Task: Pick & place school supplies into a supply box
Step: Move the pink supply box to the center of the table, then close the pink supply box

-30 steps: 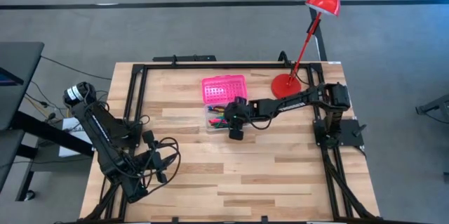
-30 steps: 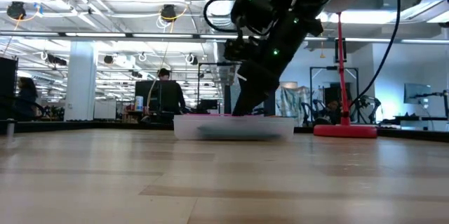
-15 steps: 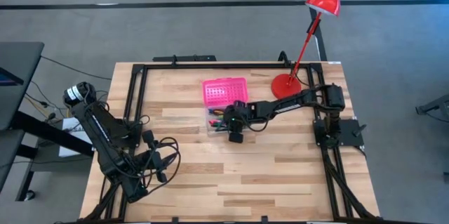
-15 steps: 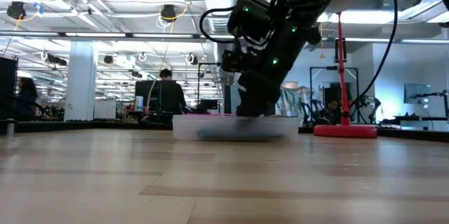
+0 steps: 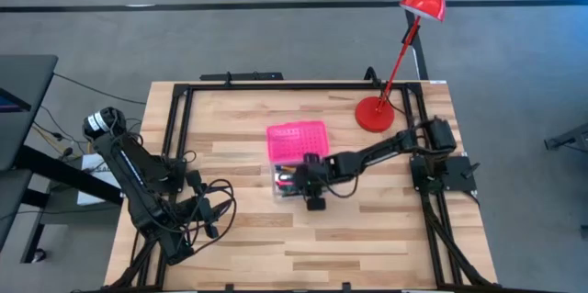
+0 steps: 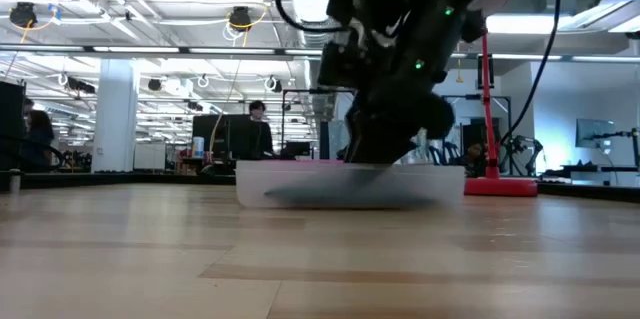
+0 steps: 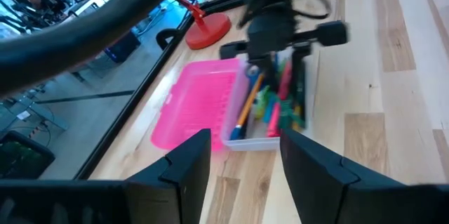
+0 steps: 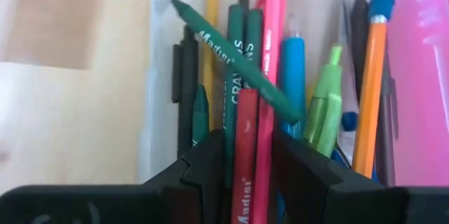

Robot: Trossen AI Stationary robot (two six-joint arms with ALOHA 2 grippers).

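Pink is the lid of the supply box (image 5: 296,139), lying flat on the desk (image 5: 276,238) next to the clear base (image 5: 292,183). The base is packed with pens and pencils (image 8: 280,90).

We see the right claw (image 5: 308,181) reaching down into the base. Its two fingers are apart, with a red pencil (image 8: 244,161) and a pink pen (image 8: 265,112) standing in the gap. We cannot tell if they are squeezed or just lying there. The left claw (image 7: 242,161) waits near the front left corner of the desk, open and holding nothing.

What could go wrong? A green pencil (image 8: 235,59) lies crooked on top of the others. If the claw lifts up fast, we think it could bump that pencil and flip it out of the box.

If the red pencil sticks between the fingers, it may come up with the claw and drop on the desk.

The base looks light. A push down or sideways from the claw could slide it along the desk or tip it, and things would spill.

The red lamp (image 5: 374,112) stands near the right arm, so a wide swing could knock it.
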